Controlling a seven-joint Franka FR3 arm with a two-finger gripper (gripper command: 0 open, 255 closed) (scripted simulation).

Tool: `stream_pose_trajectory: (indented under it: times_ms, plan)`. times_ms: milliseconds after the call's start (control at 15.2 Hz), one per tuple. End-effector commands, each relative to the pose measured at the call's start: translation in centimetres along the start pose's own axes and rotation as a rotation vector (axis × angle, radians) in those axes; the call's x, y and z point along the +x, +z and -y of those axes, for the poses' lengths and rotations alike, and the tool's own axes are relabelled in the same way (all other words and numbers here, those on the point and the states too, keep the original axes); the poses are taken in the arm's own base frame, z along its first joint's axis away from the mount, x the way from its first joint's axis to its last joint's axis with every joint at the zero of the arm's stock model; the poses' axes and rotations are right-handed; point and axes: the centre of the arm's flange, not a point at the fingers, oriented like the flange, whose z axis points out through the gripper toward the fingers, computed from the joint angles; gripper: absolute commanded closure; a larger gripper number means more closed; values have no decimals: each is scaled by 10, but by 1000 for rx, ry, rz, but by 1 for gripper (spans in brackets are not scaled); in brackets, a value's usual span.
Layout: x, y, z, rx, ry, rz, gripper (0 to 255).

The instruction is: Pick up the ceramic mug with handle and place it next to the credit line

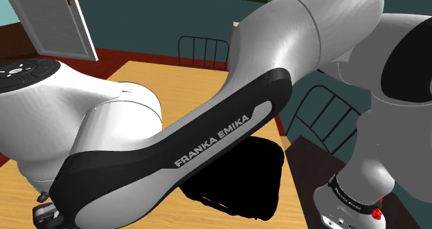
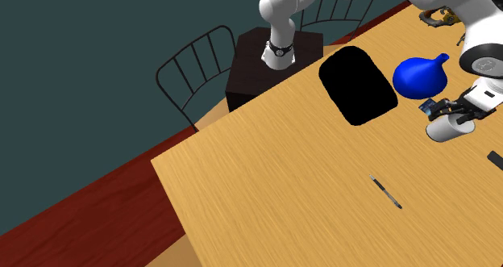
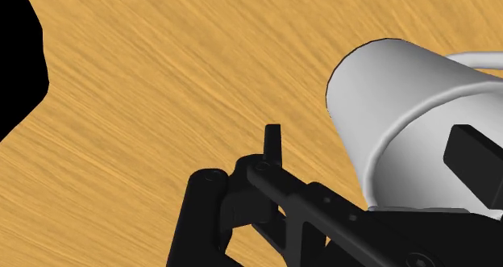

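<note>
Mug (image 3: 387,96): white, tipped so its mouth faces the gripper (image 3: 374,140).
Jaws: spread apart and clasping nothing. One finger (image 3: 475,156) sits inside the mug's mouth. The other is outside the wall, with bare table (image 3: 161,104) showing between it and the mug.
Risk: as the jaws close, the outer finger would likely reach the rounded wall first. It could push the leaning mug sideways or roll it off the inner finger before the pinch is firm.
Second risk: a grip on one thin wall, off the mug's middle, may let it swing or slip when lifted.
Position: the near wall lies between the jaws, closer to the inner finger, and most of the body is on that finger's side.
Handle (image 3: 484,60): beyond the body, on the side away from the outer finger.
Support: the mug rests on the table.
Farther out: a blue jug (image 2: 419,77) near the jaws, a black patch (image 2: 357,84) beyond it, and a thin dark strip (image 2: 386,192) well apart, possibly the credit line.
</note>
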Motion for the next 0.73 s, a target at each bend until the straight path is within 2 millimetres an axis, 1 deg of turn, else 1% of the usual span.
stream_pose_trajectory:
  times_ms: [0, 198, 264, 660]
  plan:
    - [0, 0, 0, 0, 0, 0, 0]
    - [0, -40, 0, 0, 0, 0, 0]
    - [0, -50, 0, 0, 0, 0, 0]
    - [0, -50, 0, 0, 0, 0, 0]
